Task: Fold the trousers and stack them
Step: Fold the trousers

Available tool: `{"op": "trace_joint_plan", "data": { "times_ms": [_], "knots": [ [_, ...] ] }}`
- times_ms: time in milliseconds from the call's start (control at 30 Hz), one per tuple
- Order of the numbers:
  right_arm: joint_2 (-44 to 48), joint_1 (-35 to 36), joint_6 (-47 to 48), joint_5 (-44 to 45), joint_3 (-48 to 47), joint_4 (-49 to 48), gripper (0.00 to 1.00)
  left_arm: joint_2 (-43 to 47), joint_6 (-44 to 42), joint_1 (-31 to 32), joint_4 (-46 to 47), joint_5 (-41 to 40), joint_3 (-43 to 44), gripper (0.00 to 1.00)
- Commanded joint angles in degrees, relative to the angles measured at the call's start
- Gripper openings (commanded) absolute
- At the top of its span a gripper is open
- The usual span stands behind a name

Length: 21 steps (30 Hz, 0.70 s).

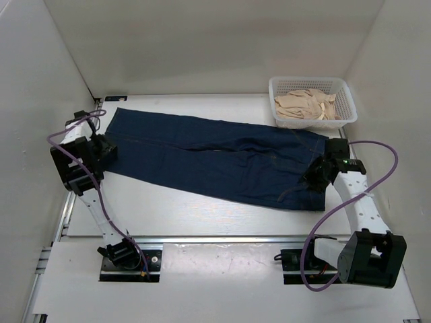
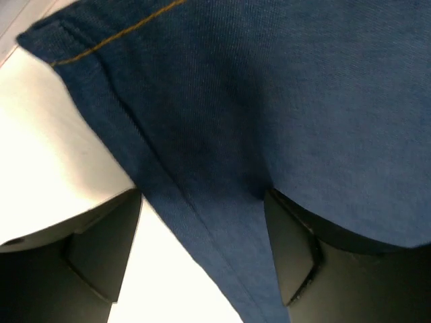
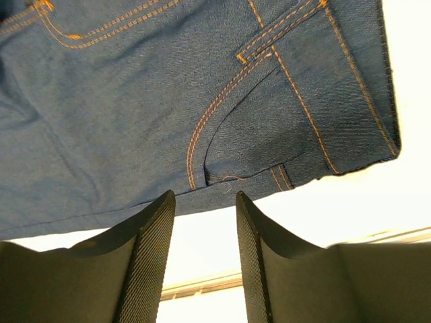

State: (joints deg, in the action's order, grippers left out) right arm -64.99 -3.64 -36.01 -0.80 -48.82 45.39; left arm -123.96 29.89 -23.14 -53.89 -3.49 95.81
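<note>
The dark navy trousers (image 1: pixel 215 158) lie flat across the table, with the leg hems at the left and the waist with tan-stitched pockets at the right. My left gripper (image 1: pixel 106 149) is at the hem end. In the left wrist view it (image 2: pixel 202 222) is open, with a denim edge (image 2: pixel 222 134) running between its fingers (image 2: pixel 289 249). My right gripper (image 1: pixel 315 176) is at the waist's near corner. In the right wrist view it (image 3: pixel 203 196) is open and empty, its tips just short of the trousers' edge by the front pocket (image 3: pixel 256 128).
A white mesh basket (image 1: pixel 345 94) holding beige cloth (image 1: pixel 306 106) stands at the back right, just behind the waist. White walls close in the left, back and right. A metal rail (image 1: pixel 215 239) runs along the near table edge.
</note>
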Motion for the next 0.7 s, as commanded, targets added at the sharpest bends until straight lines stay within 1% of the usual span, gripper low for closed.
{"op": "trace_joint_plan", "data": {
  "times_ms": [0,33,67,167,200,233,300,333,433,533,600,633,667],
  "knots": [
    [-0.4,-0.1,-1.7,3.2,-4.6,3.7,0.49,-2.9,0.1,-0.2,0.5,1.8,1.6,0.82],
    [-0.4,-0.1,-2.4,3.3,-4.6,4.3,0.52,-2.9,0.6,-0.2,0.5,1.8,1.6,0.78],
    [-0.4,-0.1,-3.1,3.3,-5.3,5.0,0.58,-2.9,0.6,-0.2,1.1,2.3,1.6,0.75],
    [-0.4,-0.1,-4.3,2.7,-5.3,5.0,0.71,-2.1,0.6,-0.2,1.6,1.6,1.0,0.75],
    [-0.4,-0.1,-4.3,2.7,-5.3,5.0,0.72,-1.2,0.6,-0.2,1.6,1.6,1.0,0.75],
    [-0.4,-0.1,-4.9,2.7,-5.3,5.0,0.72,-0.2,0.6,-0.2,1.6,1.6,1.0,0.71],
    [-0.4,-0.1,-5.4,2.2,-5.3,5.0,0.72,1.0,0.6,-0.2,1.6,1.0,1.0,0.43],
    [0.3,-0.1,-6.0,2.7,-4.8,5.0,0.72,2.0,0.1,-0.2,1.6,1.0,1.0,0.10],
    [1.6,-0.1,-7.0,4.1,-3.5,5.5,0.72,4.2,-0.4,-0.2,1.1,2.8,0.4,0.10],
    [3.1,-0.1,-6.3,4.8,-0.1,5.5,0.74,9.0,-1.0,-0.2,1.1,2.8,-1.7,0.10],
    [3.1,-0.8,-7.0,4.8,1.7,6.1,0.72,12.2,-1.0,-0.2,1.1,2.3,-2.8,0.10],
    [3.1,-1.3,-7.0,1.4,3.8,6.1,0.72,13.1,-1.0,-0.2,1.1,2.3,-4.0,0.10],
    [2.4,-1.3,-7.0,-1.4,5.1,6.1,0.70,14.9,-1.0,-0.2,1.1,2.3,-4.0,0.10]
  ]
}}
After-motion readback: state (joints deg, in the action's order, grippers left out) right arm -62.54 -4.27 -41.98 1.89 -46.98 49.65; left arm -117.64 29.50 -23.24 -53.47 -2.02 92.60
